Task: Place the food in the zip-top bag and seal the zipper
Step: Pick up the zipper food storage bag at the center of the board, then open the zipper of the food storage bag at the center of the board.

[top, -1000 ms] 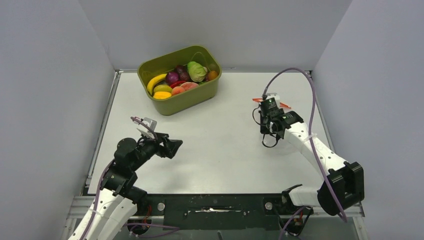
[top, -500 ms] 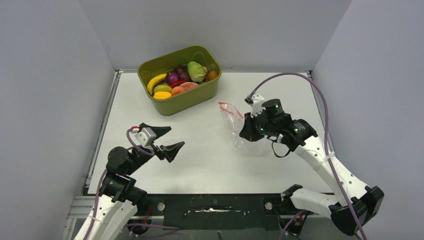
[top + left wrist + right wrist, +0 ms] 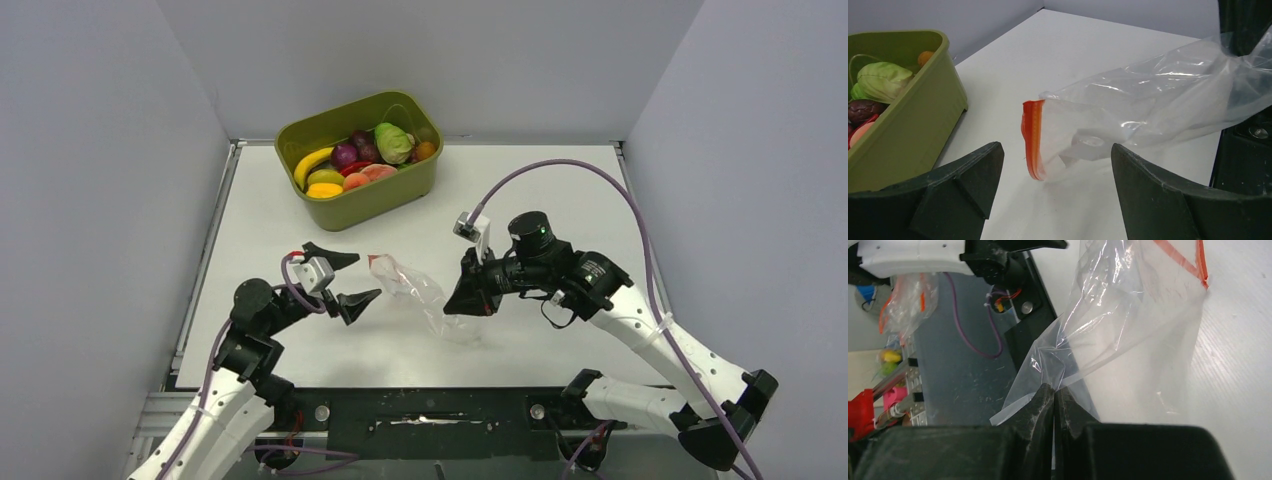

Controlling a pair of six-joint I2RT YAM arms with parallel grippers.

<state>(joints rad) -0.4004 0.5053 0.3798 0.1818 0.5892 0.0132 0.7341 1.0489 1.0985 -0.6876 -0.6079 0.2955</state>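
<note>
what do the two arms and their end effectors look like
The left arm and right arm have white links, black joints and purple cables. The left end effector and right end effector each have two dark wedge-shaped fingers and a pale camera block. The right arm shows a green light.

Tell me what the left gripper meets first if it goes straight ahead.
Likely the zipper at the mouth of the zip-top bag that the right gripper holds up; depth is unclear.

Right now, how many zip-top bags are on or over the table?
1: the zip-top bag, mid-table between the arms, pinched at its closed end by the right gripper, its zipper facing the open left gripper.
</note>
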